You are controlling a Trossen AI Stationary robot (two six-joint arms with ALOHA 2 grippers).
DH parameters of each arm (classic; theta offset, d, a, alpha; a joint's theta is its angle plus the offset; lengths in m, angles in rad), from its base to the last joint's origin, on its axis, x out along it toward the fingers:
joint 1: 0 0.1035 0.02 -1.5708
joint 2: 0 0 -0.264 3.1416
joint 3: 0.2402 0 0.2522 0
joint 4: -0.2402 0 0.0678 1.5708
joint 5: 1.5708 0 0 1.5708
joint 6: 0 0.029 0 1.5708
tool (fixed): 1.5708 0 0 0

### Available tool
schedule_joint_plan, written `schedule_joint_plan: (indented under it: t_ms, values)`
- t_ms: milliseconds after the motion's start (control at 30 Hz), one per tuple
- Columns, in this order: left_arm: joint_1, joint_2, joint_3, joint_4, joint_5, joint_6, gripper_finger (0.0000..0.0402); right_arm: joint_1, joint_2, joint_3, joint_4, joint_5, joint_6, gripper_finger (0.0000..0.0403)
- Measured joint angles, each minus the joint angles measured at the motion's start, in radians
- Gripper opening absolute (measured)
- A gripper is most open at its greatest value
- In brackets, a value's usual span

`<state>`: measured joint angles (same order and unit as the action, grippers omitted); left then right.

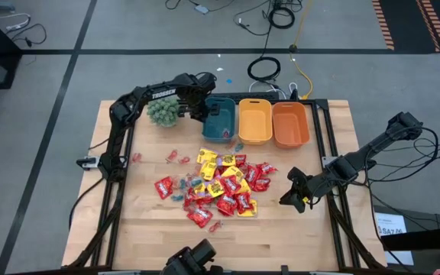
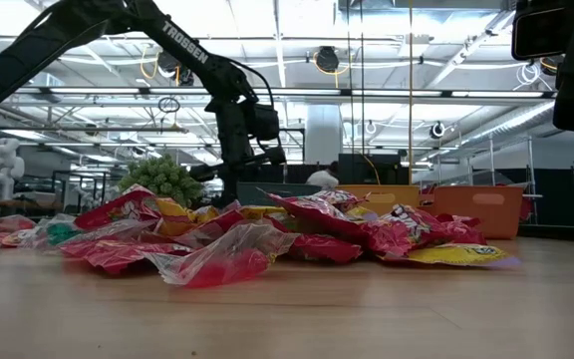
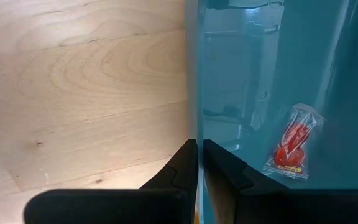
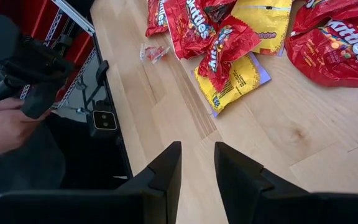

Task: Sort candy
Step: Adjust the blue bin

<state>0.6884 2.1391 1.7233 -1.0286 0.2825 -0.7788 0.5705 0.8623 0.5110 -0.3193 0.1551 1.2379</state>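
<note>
Left gripper, fingers together, sits at the teal bin rim; right gripper, fingers slightly apart, hovers beside the candy pile

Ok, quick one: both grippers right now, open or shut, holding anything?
Left gripper: shut, empty, over the teal bin's rim.
Right gripper: slightly open, empty, above bare table beside the candy.

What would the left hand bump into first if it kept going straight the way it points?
The left hand, shut, points down at the teal bin's wall edge. Going straight, it would probably meet that wall or the bin floor first. The red candy in the bin lies off to one side.
</note>
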Motion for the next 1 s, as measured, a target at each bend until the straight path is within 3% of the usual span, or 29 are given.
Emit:
schedule_joint_plan:
  t_ms: [167,267,400,567,700,1000]
  values:
    - [-0.003,0.000,0.000,-0.009,-0.006,0.030,0.0039,0.000,0.000,0.000,0.000,0.000,0.000,0.0086]
    - [-0.006,0.000,0.000,-0.027,-0.015,0.052,0.0062,0.000,0.000,0.000,0.000,0.000,0.000,0.0086]
    - [-0.007,0.000,0.000,-0.036,-0.025,0.053,0.0132,0.000,0.000,0.000,0.000,0.000,0.000,0.0086]
    - [-0.008,0.000,0.000,0.001,-0.048,0.053,0.0254,0.000,0.000,0.000,0.000,0.000,0.000,0.0086]
    - [-0.011,0.000,0.000,0.054,-0.050,0.053,0.0313,0.000,0.000,0.000,0.000,0.000,0.000,0.0086]
    - [-0.014,0.000,0.000,0.172,-0.051,0.053,0.0331,0.000,0.000,0.000,0.000,0.000,0.000,0.0086]
